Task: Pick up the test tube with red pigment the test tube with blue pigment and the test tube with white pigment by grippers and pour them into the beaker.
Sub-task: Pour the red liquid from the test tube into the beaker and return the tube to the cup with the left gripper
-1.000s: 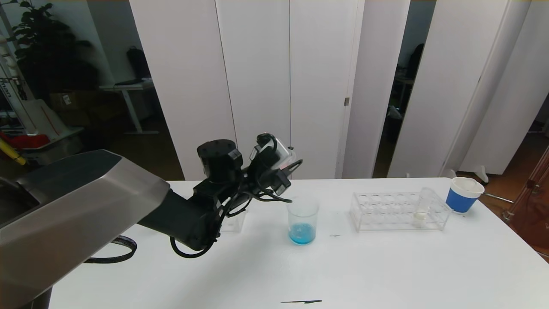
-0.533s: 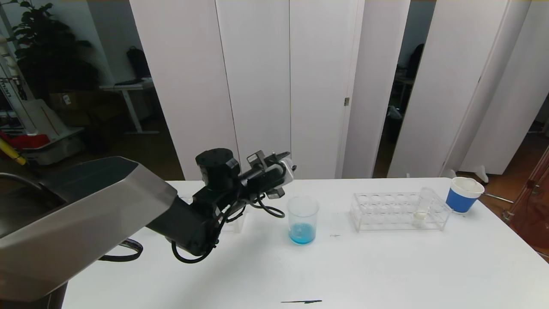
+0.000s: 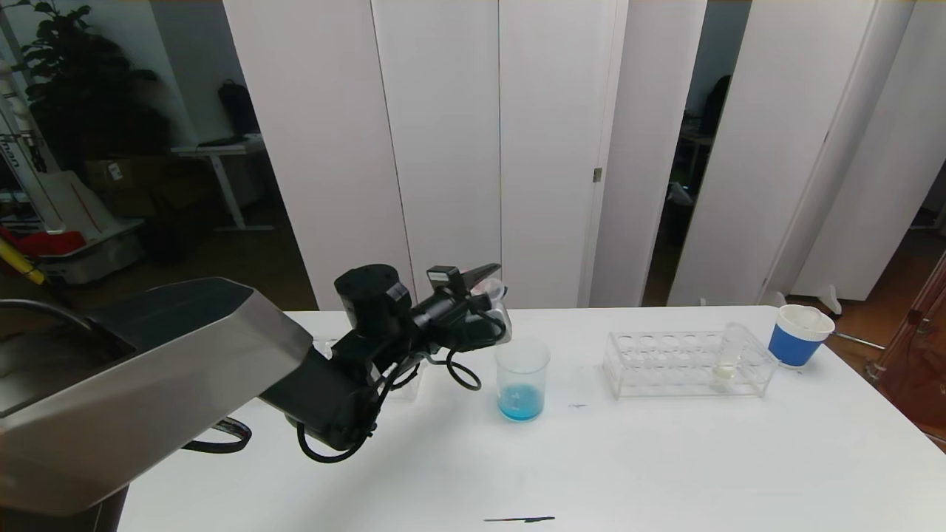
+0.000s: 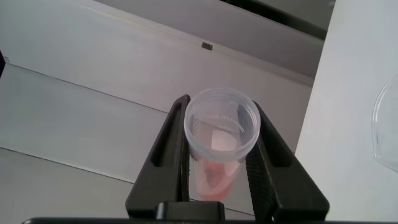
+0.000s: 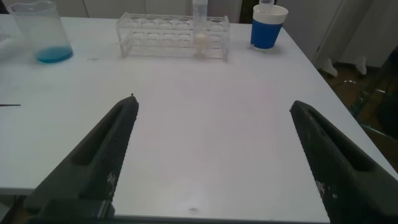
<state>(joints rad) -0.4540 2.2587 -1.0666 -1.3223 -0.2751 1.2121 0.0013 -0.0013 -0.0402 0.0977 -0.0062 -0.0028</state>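
Red-pigment test tube [image 4: 221, 134] clamped between left fingers [image 4: 264, 162].

We find almost no readable text here. At the far left edge of the head view, a white upright board [image 3: 10, 151] beyond the worktop carries dark letters running vertically; only a fragment like "mon" shows, and we cannot read the whole word. In the left wrist view, faint raised marks ring the inside of a clear tube [image 4: 219, 134], too faint to read.
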